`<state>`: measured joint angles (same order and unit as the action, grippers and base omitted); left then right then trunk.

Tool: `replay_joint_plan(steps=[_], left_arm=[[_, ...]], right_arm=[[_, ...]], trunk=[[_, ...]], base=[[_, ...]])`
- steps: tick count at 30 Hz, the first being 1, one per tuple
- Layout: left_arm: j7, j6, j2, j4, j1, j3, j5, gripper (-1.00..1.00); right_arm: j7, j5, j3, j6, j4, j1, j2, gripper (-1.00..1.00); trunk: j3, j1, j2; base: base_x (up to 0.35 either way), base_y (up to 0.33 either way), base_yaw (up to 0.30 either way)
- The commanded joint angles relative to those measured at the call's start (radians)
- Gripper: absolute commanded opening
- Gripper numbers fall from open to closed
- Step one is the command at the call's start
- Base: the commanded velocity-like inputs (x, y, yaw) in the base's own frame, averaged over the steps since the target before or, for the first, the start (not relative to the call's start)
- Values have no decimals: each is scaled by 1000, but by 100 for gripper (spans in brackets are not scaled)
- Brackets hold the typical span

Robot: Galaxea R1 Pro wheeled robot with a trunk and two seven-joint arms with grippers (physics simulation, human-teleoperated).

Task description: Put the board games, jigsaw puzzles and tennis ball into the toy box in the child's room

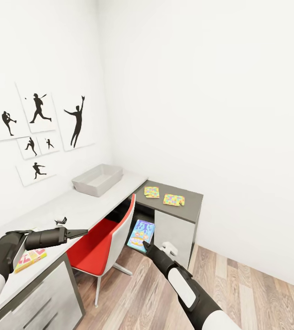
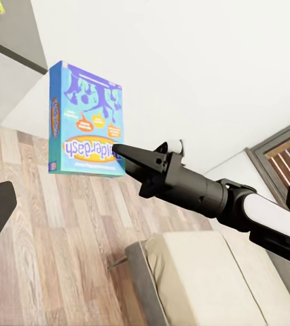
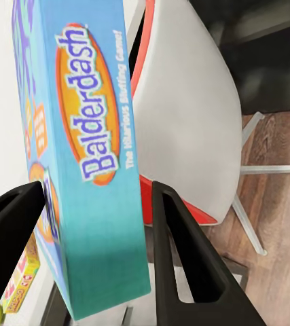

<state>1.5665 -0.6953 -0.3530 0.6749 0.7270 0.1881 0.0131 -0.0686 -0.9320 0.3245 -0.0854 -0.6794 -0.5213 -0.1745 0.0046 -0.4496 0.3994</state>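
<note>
While the right gripper (image 1: 145, 245) clamps a blue Balderdash board game (image 1: 141, 235) low in the middle of the head view, in front of the red chair (image 1: 102, 243), the grey toy box (image 1: 97, 179) sits left of centre on the white tabletop (image 1: 73, 206). Two jigsaw puzzles (image 1: 152, 192) lie side by side on the darker grey tabletop (image 1: 190, 206) just right of centre, apart from the box. At lower left the left gripper (image 1: 80, 233) hovers over the white tabletop, its fingers wide apart with nothing between them, and another board game (image 1: 30, 258) lies beneath that arm.
</note>
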Motion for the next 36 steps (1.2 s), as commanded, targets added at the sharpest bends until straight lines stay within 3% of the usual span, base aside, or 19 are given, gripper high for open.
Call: replay_joint_plan(steps=[1, 8, 19, 36], left_arm=[[4, -10, 0, 0, 0, 1, 2, 100], [4, -10, 1, 0, 0, 1, 2, 100], [4, -10, 2, 0, 0, 0, 2, 100], [4, -10, 0, 0, 0, 1, 2, 100]], right_arm=[[-2, -7, 0, -2, 0, 0, 0, -100], [-2, -7, 0, -3, 0, 0, 0, -100], [-2, -8, 0, -4, 0, 0, 0, -100], [-5, -7, 2, -4, -2, 0, 0, -100]], trunk=[[0, 0, 1], [0, 0, 1], [-1, 0, 1], [-1, 0, 1]], base=[[62, -86, 0], [132, -183, 30], [186, -210, 219], [187, -15, 10]])
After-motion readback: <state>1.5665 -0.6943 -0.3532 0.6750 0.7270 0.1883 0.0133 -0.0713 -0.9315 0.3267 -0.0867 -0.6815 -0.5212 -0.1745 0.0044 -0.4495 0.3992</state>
